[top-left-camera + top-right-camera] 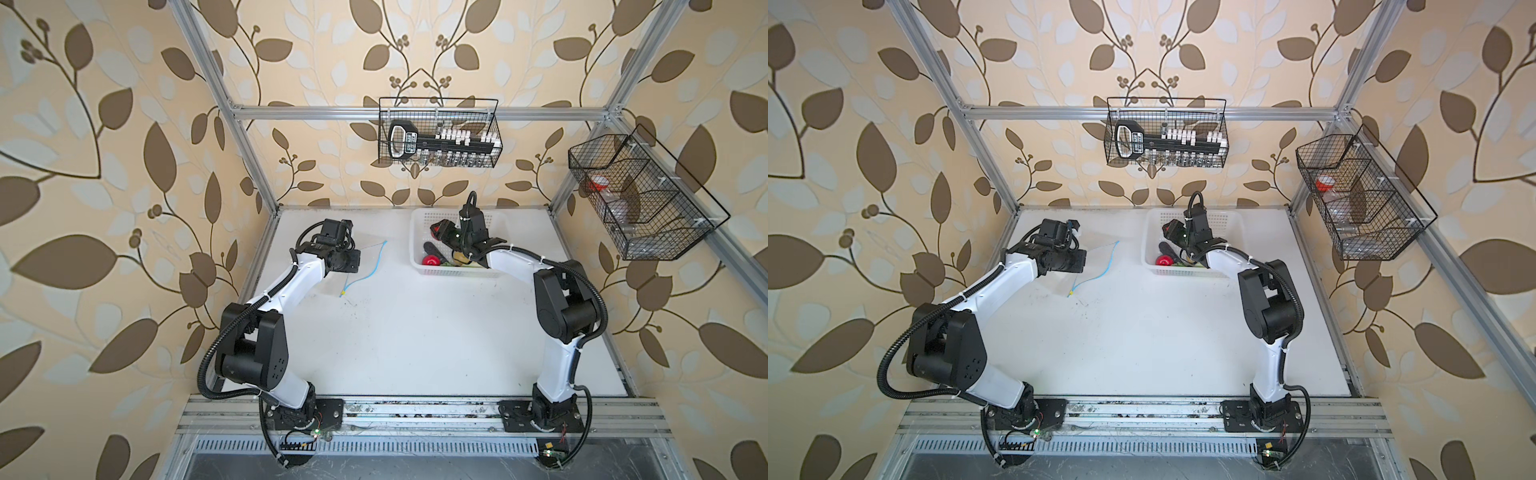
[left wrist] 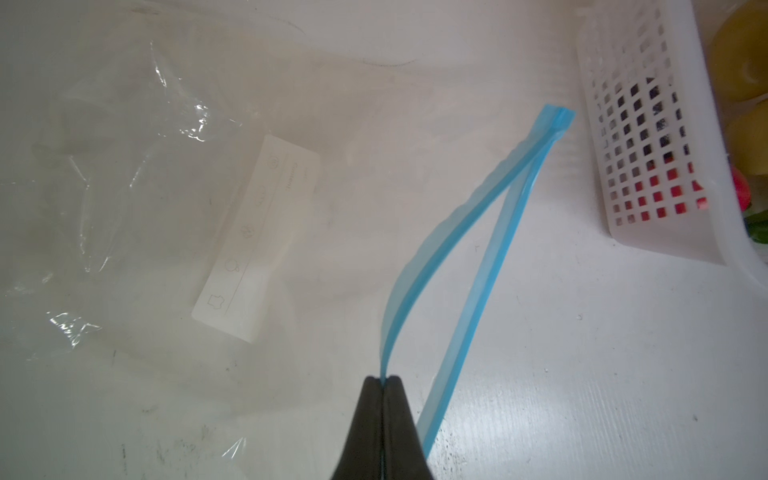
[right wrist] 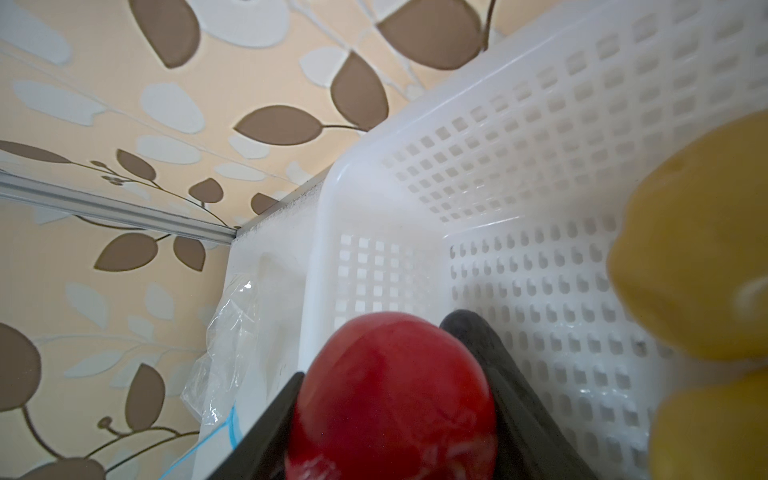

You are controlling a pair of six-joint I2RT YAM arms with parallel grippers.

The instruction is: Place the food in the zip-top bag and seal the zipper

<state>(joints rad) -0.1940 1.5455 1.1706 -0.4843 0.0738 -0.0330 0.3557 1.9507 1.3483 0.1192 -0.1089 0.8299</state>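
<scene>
Zip-top bag (image 2: 166,187) lies flat on the white desk (image 1: 415,332) just beside the white perforated basket (image 1: 446,272), its mouth turned toward the basket. The left hand (image 2: 382,379), fingers pressed fully together, pinches one lip of the blue zipper (image 2: 490,278) and lifts it clear of the other lip, which rests on the desk, so the mouth gapes for loading. The right hand (image 3: 380,349), jaws partly spread, grips a red tomato (image 3: 392,399) at the basket, apparently the first piece bound for the bag, which looks empty. Two yellow potatoes (image 3: 698,249) sit close by in the basket; a second tomato (image 1: 432,260) and a dark eggplant (image 1: 430,248) show in a top view. Basket and bag sit near enough that the carry should be brief; the zipper is unsealed.
</scene>
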